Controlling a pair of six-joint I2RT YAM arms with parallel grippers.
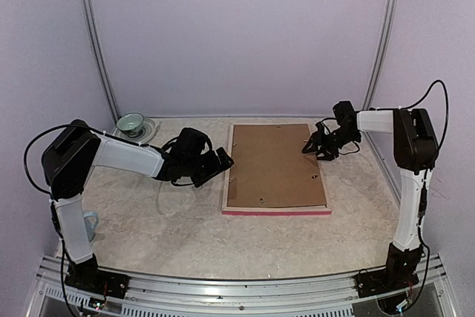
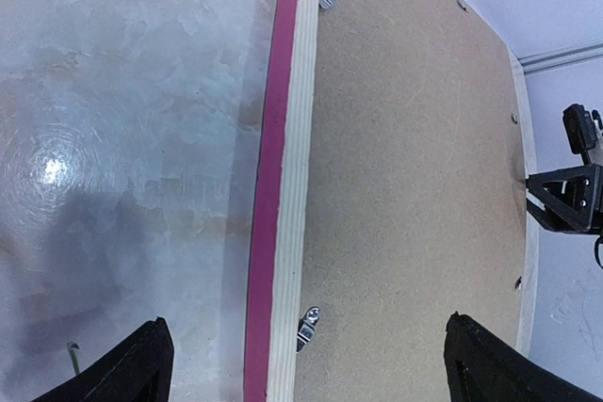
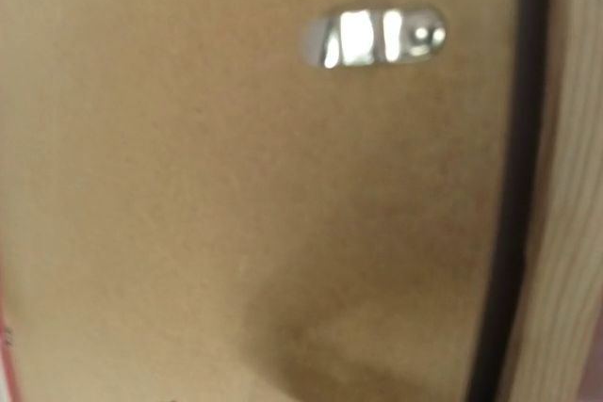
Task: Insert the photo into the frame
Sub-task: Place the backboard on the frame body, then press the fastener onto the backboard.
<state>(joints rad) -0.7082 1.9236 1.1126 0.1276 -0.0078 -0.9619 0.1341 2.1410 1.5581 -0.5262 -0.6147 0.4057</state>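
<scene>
The frame was pale bare wood with visible grain, its outer edge painted satin pink. The board was matt, speckled brown fibreboard. The clip was bright, reflective metal. The table was smooth, glossy, marble-patterned and showed a lamp's glare.

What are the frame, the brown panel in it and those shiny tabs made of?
The frame looks like pale wood, grain showing, its outer edge painted pink. The brown panel seems matte fibreboard, speckled. The tabs look like polished metal: they glint.
</scene>
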